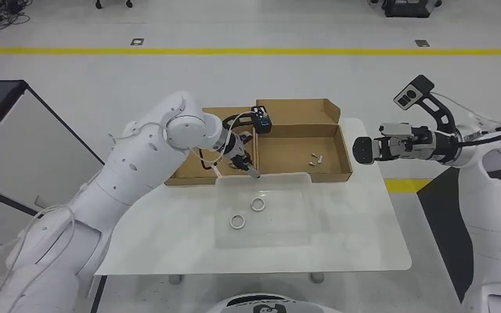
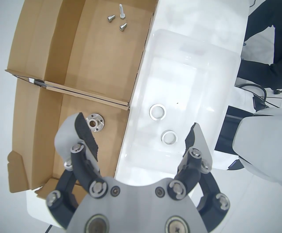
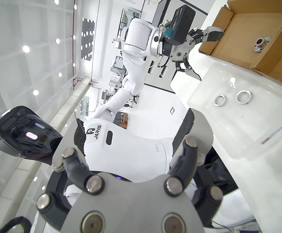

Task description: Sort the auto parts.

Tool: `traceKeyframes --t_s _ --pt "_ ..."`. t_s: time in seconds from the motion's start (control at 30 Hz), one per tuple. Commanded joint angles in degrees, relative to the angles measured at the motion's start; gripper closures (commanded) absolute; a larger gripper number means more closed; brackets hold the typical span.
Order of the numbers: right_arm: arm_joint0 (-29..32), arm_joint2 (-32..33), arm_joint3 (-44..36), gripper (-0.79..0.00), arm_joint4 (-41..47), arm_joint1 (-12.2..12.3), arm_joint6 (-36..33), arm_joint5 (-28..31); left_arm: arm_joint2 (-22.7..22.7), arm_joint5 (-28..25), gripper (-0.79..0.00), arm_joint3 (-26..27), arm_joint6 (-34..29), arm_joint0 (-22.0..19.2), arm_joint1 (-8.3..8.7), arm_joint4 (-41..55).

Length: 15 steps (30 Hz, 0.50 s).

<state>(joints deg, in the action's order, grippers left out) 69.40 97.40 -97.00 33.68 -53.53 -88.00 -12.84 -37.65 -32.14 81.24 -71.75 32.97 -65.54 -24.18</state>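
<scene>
1. Top view: the left pincer (image 1: pixel 249 166) hangs over the seam between the left brown cardboard box (image 1: pixel 192 168) and the clear plastic tray (image 1: pixel 290 223) on the white counter (image 1: pixel 156 235). Its jaws are spread wide and hold nothing.
2. The right pincer (image 1: pixel 362 149) is off the counter's right edge, well apart from the parts. Its jaws are likewise apart and empty.
3. Parts located:
   - One silver round metal flange (image 2: pixel 95 122) lies flat in the left box.
   - Three small silver bolts (image 2: pixel 122 11) lie close together in the right brown cardboard box (image 2: pixel 99 55).
   - Two silver metal rings (image 2: pixel 157 111) (image 2: pixel 169 136) lie flat in the tray, near each other but not touching.
4. Judgement: the flange and bolts look sorted, and the rings remain. The step in hand appears to be picking a ring with the left pincer.
5. Recommended practice:
   - Centre the pincer over one ring before lowering.
   - Turn the wrist so that neither pad comes down on the neighbouring ring.
   - Descend straight, clear of the tray wall.
   - Seat the pads low on the thin outer rim, then close gently, since a flat ring may skid on the smooth plastic.
6. Which box the rings belong in cannot be told.
</scene>
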Motion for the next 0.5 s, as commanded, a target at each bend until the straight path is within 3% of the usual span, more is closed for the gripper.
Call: traceKeyframes --t_s 0.0,0.3,0.47 --pt "0.0 0.0 0.0 -0.785 0.0 0.0 0.0 0.0 0.6 0.7 -0.785 1.8 0.2 0.7 0.14 -4.0" --pt "0.0 0.0 0.0 -0.785 0.0 0.0 0.0 0.0 3.5 4.1 -0.785 9.7 -4.5 2.9 0.51 -8.8" --pt "0.0 0.0 0.0 -0.785 0.0 0.0 0.0 0.0 8.1 7.0 -0.785 12.1 -7.4 2.3 0.35 -12.1"
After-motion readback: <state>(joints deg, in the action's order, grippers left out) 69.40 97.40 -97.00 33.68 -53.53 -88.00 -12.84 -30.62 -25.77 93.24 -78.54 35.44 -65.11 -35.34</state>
